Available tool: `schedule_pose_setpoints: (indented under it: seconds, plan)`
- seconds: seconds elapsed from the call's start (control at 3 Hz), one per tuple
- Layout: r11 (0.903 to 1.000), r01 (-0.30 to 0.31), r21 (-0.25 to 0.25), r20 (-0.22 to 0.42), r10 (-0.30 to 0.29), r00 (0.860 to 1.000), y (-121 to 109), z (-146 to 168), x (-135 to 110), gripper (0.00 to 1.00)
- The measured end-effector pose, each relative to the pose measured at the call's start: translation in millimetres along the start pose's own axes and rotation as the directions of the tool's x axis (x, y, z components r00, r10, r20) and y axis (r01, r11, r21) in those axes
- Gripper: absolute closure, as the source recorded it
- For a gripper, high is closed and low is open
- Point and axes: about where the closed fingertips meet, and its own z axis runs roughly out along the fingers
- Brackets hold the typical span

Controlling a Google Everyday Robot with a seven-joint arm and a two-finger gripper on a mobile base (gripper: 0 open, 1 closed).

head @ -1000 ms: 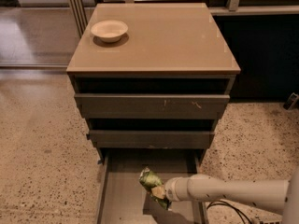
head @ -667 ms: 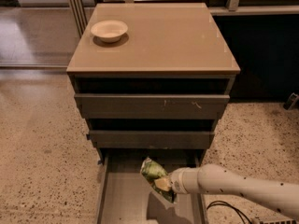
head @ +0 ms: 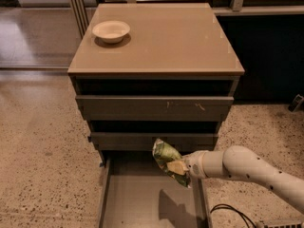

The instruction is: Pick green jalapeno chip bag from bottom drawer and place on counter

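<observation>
Your gripper (head: 178,168), in the lower middle of the frame, pinches the chip bag (head: 165,154) and has lifted it out of the bottom drawer (head: 135,198), up to the middle drawer (head: 123,140) front. The picking looks done; you must still bring it to the counter (head: 166,37) above.

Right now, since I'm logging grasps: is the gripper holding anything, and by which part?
Yes. The gripper is shut on the green jalapeno chip bag, pinching its middle, above the open bottom drawer.
</observation>
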Motion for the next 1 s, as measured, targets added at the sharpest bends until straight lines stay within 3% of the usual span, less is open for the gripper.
schedule_pose_setpoints:
  seconds: [0.33, 0.67, 1.0]
  plan:
    - [1.0000, 0.001, -0.007, 0.000, -0.001, 1.000, 8, -3, -2, 1.00]
    - [0.9996, 0.011, -0.027, 0.031, -0.010, 0.999, 28, -31, -32, 1.00]
    - [0.9951, 0.028, -0.095, 0.084, -0.020, 0.996, 50, -67, -88, 1.00]
